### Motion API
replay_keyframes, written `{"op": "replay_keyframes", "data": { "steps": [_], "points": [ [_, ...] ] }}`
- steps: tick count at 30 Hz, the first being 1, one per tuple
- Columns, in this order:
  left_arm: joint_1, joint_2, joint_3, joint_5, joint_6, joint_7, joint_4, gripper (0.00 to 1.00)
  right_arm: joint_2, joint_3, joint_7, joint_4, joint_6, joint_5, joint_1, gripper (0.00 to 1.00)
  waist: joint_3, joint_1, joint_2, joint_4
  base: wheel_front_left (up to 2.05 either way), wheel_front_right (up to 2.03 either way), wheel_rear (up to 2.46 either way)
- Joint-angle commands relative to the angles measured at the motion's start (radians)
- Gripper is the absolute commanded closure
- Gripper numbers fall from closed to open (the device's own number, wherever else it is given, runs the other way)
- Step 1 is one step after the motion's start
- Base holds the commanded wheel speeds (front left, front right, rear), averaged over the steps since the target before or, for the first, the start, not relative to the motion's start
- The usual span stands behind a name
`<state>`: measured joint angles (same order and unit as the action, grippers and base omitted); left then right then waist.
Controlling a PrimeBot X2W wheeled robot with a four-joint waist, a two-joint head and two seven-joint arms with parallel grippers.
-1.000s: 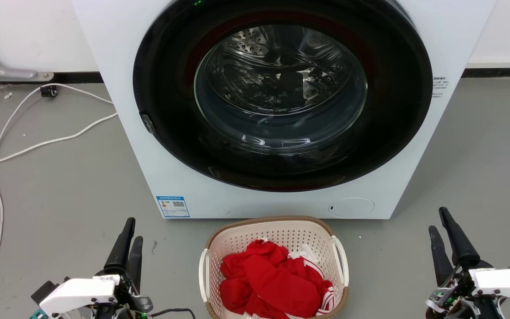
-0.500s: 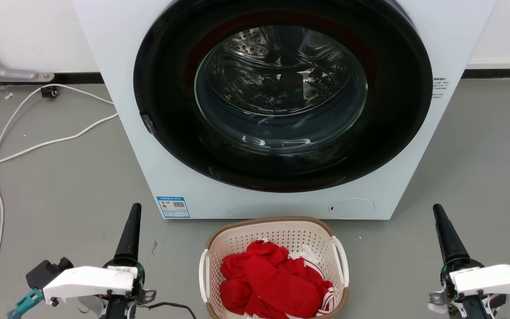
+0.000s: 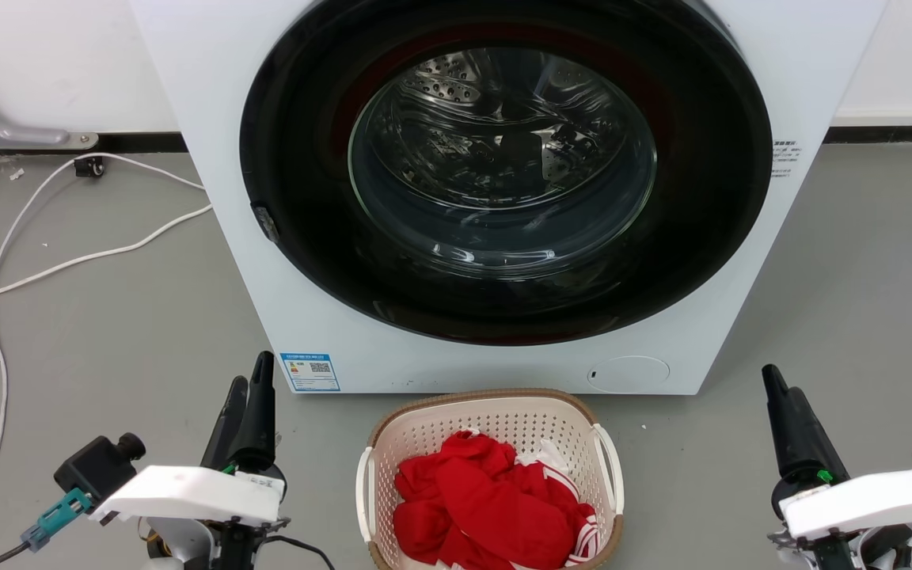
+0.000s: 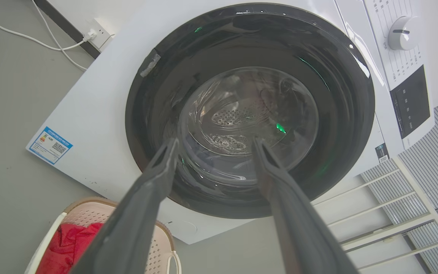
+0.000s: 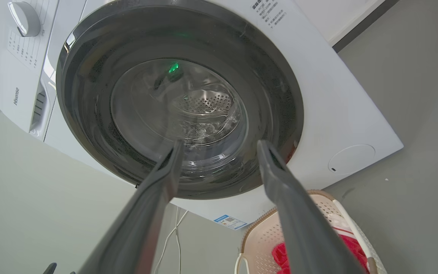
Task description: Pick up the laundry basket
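The laundry basket point(image 3: 489, 394) sits on the grey floor point(image 3: 108, 348) between the two grippers, touched by neither. It lies to the right of the left gripper point(image 3: 252, 372) and to the left of the right gripper point(image 3: 779, 381), close to the front of the washing machine. It stands closer to the left gripper than to the right one.

Inside the basket is a heap of red clothes point(image 3: 488, 507), with a bit of white and red-striped cloth at its far right side. One white handle point(image 3: 362, 491) faces the left gripper and the other handle point(image 3: 613, 467) faces the right gripper.

Both grippers hover above the floor with their fingers pointing at the washing machine point(image 3: 305, 332) ahead of them. In the left wrist view the two dark fingers point(image 4: 280, 198) stand wide apart with nothing between them, and the basket shows at the lower left under one finger. In the right wrist view the fingers point(image 5: 154, 190) are spread just as wide, holding nothing, with the basket at the lower right behind one finger.

Beyond the fingertips, the machine's round glass door point(image 3: 503, 158) shows the perforated steel drum behind it. A blue label point(image 3: 309, 370) on the machine's front is just beside the left gripper's tips. A white cable point(image 3: 68, 257) runs over the floor off to that gripper's left.
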<state>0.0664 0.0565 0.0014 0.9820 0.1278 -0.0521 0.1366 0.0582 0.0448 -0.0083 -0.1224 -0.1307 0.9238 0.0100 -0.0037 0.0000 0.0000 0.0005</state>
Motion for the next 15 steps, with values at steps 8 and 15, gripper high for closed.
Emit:
{"op": "replay_keyframes", "data": {
  "steps": [8, 15],
  "points": [
    [0.015, 0.025, -0.029, -0.18, -0.013, -0.035, -0.009, 0.0, -0.001, -0.014, 0.01, 0.059, 0.0, -0.179, -0.018, 0.0, -0.001, 0.0, 0.0, -0.001, 0.0, 0.0, 0.0],
    [0.021, 0.04, -0.048, -0.28, -0.028, -0.053, 0.003, 0.0, -0.002, -0.016, 0.018, 0.084, 0.0, -0.276, -0.029, 0.0, -0.002, 0.0, 0.0, -0.002, 0.0, 0.0, 0.0]
  ]
}}
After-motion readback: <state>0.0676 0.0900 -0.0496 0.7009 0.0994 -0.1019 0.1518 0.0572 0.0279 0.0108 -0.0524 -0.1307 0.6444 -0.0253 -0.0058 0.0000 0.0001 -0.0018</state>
